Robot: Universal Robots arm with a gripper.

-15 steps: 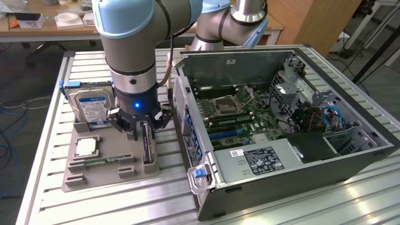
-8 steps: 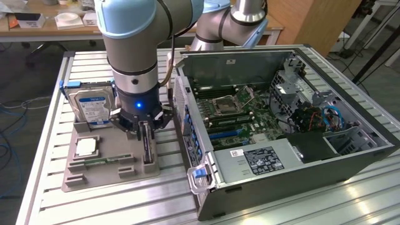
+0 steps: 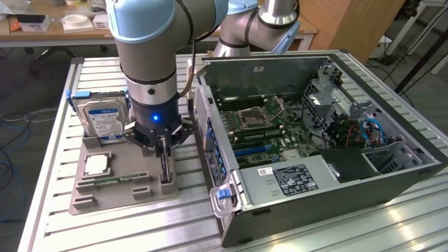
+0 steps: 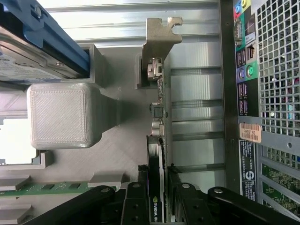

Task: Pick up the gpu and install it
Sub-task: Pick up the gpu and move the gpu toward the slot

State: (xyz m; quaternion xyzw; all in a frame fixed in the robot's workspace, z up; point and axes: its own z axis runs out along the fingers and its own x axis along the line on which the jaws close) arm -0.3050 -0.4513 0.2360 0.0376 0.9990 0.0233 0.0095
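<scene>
1. The gpu (image 4: 156, 150) stands on edge in a slot of the grey holder (image 4: 117, 154). Its silver bracket (image 4: 157, 40) is at one end, and the open pc case (image 3: 336, 210) is just beside it.
2. Biggest worry imo: the claw sits over the end away from the bracket. A pinch that far off-centre could let the card pivot or slip.
3. An out-of-square pull could make it bind in the slot and drag the holder along.
4. The hard drive (image 3: 104, 121) stands close by, so the wrist could clip it.
5. The claw (image 4: 158, 176) has its jaws partly apart, one on each face of the card. There's a sliver of gap on one side, so it's not clamped yet and holds nothing.
</scene>
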